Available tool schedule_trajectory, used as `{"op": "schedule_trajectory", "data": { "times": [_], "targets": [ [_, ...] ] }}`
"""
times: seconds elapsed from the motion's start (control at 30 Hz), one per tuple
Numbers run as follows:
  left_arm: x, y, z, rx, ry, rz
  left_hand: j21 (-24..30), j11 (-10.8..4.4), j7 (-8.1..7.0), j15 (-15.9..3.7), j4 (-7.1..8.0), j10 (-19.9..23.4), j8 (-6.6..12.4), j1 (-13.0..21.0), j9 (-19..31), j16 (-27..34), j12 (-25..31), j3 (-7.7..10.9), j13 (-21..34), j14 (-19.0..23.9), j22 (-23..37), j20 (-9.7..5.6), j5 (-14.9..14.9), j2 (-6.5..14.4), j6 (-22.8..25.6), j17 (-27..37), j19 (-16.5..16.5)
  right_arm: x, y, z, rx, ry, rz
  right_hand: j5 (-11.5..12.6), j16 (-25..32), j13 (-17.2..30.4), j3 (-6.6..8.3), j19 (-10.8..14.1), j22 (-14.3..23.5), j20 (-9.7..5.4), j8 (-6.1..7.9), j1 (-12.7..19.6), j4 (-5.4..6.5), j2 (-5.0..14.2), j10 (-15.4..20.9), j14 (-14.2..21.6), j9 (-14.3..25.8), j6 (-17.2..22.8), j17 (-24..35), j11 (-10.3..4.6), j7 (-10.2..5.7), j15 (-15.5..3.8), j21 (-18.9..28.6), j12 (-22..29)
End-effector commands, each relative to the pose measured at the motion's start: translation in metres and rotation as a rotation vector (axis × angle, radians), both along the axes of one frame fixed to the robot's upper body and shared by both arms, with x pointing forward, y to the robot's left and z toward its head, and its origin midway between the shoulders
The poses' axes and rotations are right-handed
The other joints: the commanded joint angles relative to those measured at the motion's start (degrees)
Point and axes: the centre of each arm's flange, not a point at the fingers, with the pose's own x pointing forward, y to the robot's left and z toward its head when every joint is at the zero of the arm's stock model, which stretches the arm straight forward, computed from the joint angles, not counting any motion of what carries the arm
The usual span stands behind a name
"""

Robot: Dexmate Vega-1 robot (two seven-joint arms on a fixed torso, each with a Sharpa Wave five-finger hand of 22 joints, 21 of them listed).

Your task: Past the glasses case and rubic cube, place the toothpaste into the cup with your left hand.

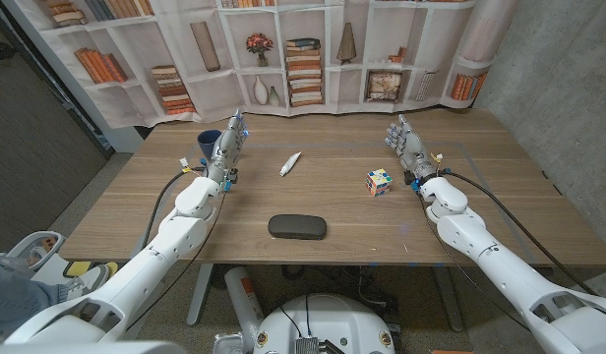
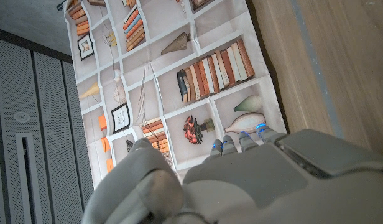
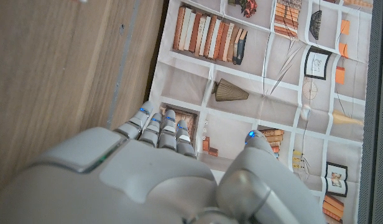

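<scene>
Nearest the camera on the wooden table (image 1: 333, 256) lies the dark glasses case (image 1: 297, 227), flat and lengthwise across the near middle, apart from everything else. Both arms reach in from the near corners, and each hand stands raised over the table with its fingers pointing toward the far edge. On the left, the left hand (image 1: 229, 138) holds nothing; its fingers look loosely extended and a little apart, released, and the left wrist view shows the back of the same hand (image 2: 241, 180) with the fingertips (image 2: 244, 140) lined up side by side against the printed bookshelf backdrop (image 2: 179, 74). Just beside this hand, on its left and toward the far edge, stands the dark blue cup (image 1: 209, 143), upright. To the right of the left hand, near the table's middle, the white toothpaste (image 1: 290, 163) lies on the wood at a slant, touching neither hand and well apart from the cup. Farther right, the rubic cube (image 1: 379, 182) sits on the table just beside the right hand's wrist. The right hand (image 1: 407, 145) is likewise empty with fingers slightly spread, and the right wrist view shows its back (image 3: 148, 180) with fingertips (image 3: 160, 127) close together and the thumb set apart.
</scene>
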Motion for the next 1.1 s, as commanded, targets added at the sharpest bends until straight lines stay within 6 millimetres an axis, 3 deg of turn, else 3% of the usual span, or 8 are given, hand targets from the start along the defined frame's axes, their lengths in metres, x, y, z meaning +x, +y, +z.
{"op": "schedule_trajectory", "data": {
  "times": [0.03, 0.33, 1.1],
  "targets": [
    [0.001, 0.002, 0.012, 0.026, -0.029, 0.036, 0.33, -0.19, -0.04, -0.67, -0.48, 1.08, 0.60, 1.05, 0.09, 0.57, 0.61, 0.00, 0.27, -1.51, 0.05, 0.01, 0.51, 0.12, 1.13, 0.17, -7.67, 0.001, 0.001, 0.003, 0.001, 0.000, -0.005, 0.09, 0.27, 0.28, 0.20, 0.33, 0.29, 0.11, 0.50, 0.47, -0.07, 0.21, 0.40, 0.23, 0.10, 0.60, 0.23, 0.07, 0.27, 0.17, -0.41, 0.48],
    [-0.004, -0.007, 0.017, 0.093, -0.068, 0.093, 0.24, -0.81, -0.43, -1.22, -2.19, 4.68, 1.37, 4.23, 0.09, 0.58, 1.15, 0.78, 0.30, 1.50, 0.01, 0.54, 1.09, 0.98, 5.06, 0.08, -6.69, -0.001, 0.001, 0.006, 0.005, -0.010, -0.005, 0.05, 0.26, 0.29, 0.18, 0.40, 0.30, 0.20, 0.48, 0.52, -0.13, 0.28, 0.41, 0.28, 0.10, 0.64, 0.23, 0.07, 0.17, 0.26, -0.59, 0.47],
    [-0.023, -0.017, 0.021, 0.270, -0.108, 0.263, -0.10, -1.79, -0.76, -1.79, -4.92, 7.22, 1.67, 9.05, 0.12, 0.11, 1.16, 2.18, 0.33, 2.92, -0.04, 0.96, 1.33, 1.85, 7.68, 0.04, -6.44, -0.005, 0.008, 0.012, 0.046, -0.034, 0.007, -0.06, 0.20, 0.30, 0.13, 0.53, 0.33, 0.32, 0.51, 0.65, -0.29, 0.42, 0.51, 0.33, 0.11, 0.95, 0.23, 0.11, 0.04, 0.30, -1.10, 0.48]
  ]
}}
